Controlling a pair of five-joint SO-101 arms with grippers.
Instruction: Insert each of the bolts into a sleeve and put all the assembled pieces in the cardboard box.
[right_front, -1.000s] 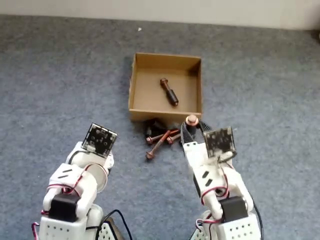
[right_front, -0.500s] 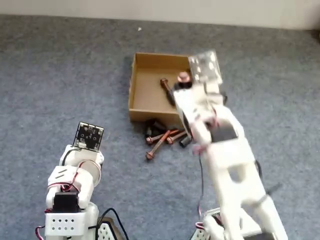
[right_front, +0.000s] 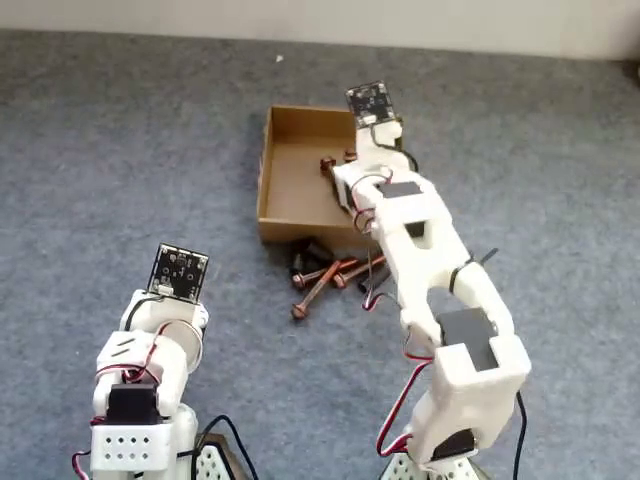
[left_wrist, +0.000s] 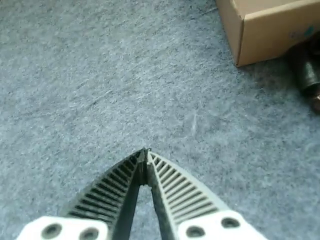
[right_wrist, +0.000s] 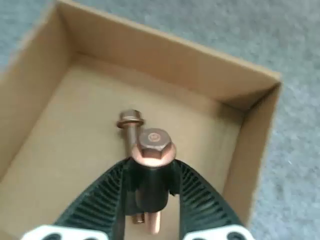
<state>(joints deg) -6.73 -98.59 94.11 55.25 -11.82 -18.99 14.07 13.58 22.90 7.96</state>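
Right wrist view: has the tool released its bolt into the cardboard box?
No, the right tool is clamped on the sleeved bolt, holding it over the cardboard box.

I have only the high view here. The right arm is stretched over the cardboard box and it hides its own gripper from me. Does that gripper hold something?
Observer: Yes. In the right wrist view the right gripper is shut on an assembled piece, a copper bolt seated in a black sleeve.
Operator: Is the piece inside the box walls, or over the rim?
Observer: Inside. It hangs over the floor of the cardboard box, and another bolt lies on that floor, partly hidden behind the held piece.
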